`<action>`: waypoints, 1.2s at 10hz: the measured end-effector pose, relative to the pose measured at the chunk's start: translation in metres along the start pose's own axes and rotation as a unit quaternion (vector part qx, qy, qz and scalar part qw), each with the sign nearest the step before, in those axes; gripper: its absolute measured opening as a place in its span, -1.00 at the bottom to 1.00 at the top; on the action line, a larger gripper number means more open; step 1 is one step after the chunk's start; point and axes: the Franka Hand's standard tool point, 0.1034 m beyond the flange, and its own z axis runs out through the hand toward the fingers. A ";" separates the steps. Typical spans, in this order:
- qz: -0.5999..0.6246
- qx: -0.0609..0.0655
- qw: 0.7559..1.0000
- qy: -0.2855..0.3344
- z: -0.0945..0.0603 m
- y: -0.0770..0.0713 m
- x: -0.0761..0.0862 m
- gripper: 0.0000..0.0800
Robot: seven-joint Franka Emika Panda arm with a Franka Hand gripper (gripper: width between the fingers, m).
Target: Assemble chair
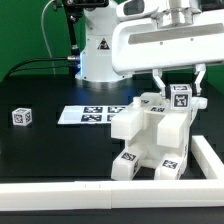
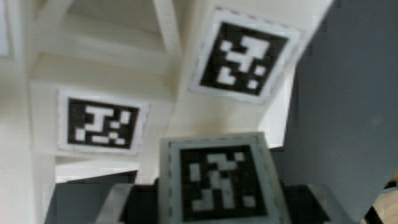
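Note:
The chair (image 1: 148, 135) is a chunky white structure of tagged blocks at the exterior view's right, near the table's front. My gripper (image 1: 180, 92) comes down at a tilt onto its top. The fingers (image 1: 160, 80) stand on either side of a white tagged piece (image 1: 180, 98) at the top of the structure and are shut on it. In the wrist view that piece's tag (image 2: 217, 180) fills the gap between my gripper's (image 2: 217, 205) dark fingers (image 2: 135, 200). Two more tagged chair faces (image 2: 102, 122) lie below it. Whether the piece is seated in the structure is hidden.
A small tagged cube (image 1: 21, 117) sits alone at the exterior view's left. The marker board (image 1: 92, 115) lies flat behind the chair. A white wall (image 1: 60, 190) runs along the front edge and up the right side (image 1: 208, 158). The robot base (image 1: 97, 55) stands at the back.

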 end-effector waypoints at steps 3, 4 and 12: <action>-0.002 0.001 1.000 0.005 0.000 0.000 0.000 -0.29; -0.005 0.001 1.000 0.008 0.000 0.000 0.000 -0.29; -0.012 0.000 1.000 0.008 0.000 0.000 0.000 0.62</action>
